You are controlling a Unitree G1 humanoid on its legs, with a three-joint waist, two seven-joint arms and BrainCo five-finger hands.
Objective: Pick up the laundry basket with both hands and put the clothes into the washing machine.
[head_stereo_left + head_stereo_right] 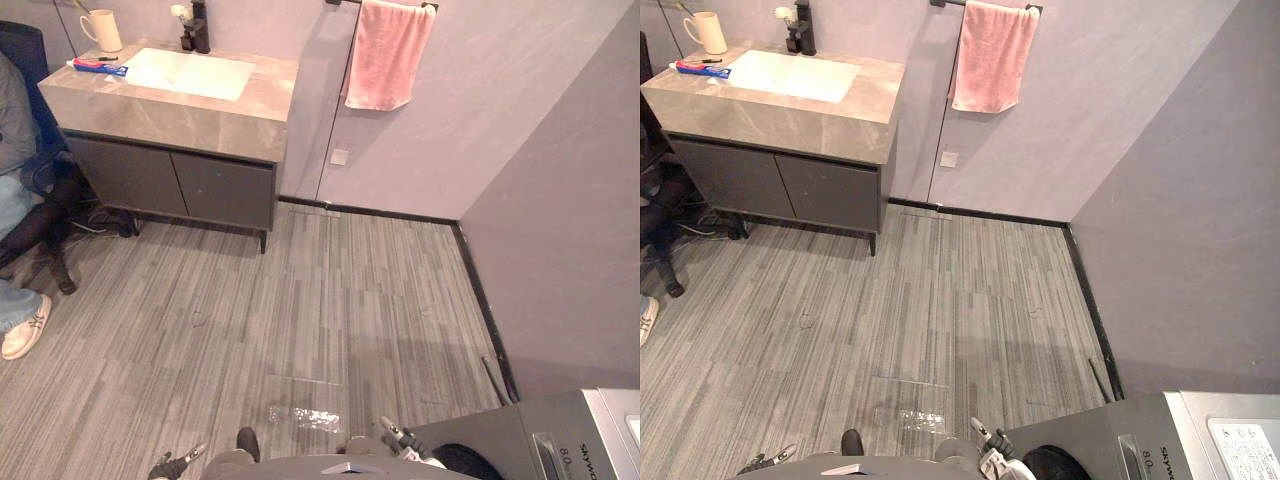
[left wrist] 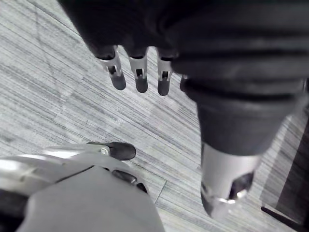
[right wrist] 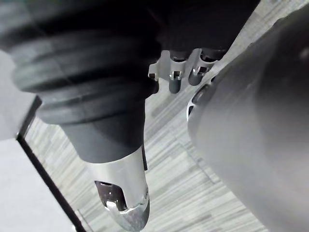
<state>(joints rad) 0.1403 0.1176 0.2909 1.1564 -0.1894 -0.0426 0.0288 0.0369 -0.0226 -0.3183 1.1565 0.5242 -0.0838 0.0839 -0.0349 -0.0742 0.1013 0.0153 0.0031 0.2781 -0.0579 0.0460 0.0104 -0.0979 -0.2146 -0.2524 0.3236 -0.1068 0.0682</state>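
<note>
Both hanging slack and holding nothing, left robot hand [image 2: 140, 72] and right robot hand [image 3: 181, 72]; washing machine [image 1: 560, 435] just beside right; worth finding the basket, then gripping both sides evenly.

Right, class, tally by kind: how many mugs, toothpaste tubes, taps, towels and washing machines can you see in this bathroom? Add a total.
Mug: 1
Toothpaste tube: 1
Tap: 1
Pink towel: 1
Washing machine: 1
Total: 5
</note>
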